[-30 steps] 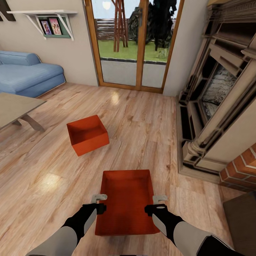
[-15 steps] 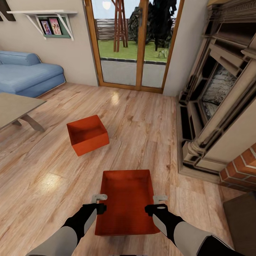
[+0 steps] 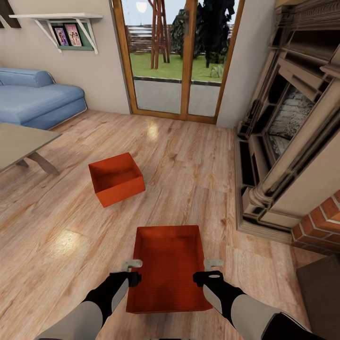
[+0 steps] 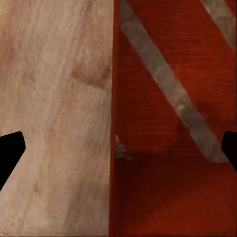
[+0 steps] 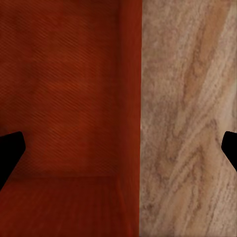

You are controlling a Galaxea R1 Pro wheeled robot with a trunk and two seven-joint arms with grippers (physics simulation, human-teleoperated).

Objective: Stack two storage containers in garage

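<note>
Two orange-red storage containers sit on the living room's light wood floor. The near one (image 3: 167, 269) lies just ahead of me, and the far one (image 3: 115, 178) rests further off to the left. My left gripper (image 3: 133, 270) hangs open over the near container's left wall (image 4: 114, 98), one finger outside it and one inside. Over the right wall (image 5: 131, 98) my right gripper (image 3: 211, 268) is open the same way. In both wrist views the dark fingertips stand far apart, with nothing gripped.
A stone fireplace (image 3: 288, 141) with a brick edge fills the right side. Wood-framed glass doors (image 3: 177, 56) stand ahead, a blue sofa (image 3: 33, 97) at the far left, and a low table (image 3: 21, 144) near the left edge. Open wood floor (image 3: 189, 160) lies between the containers and the doors.
Both grippers have sunk very slightly towards the near container's side walls. The containers and the view have not shifted.
</note>
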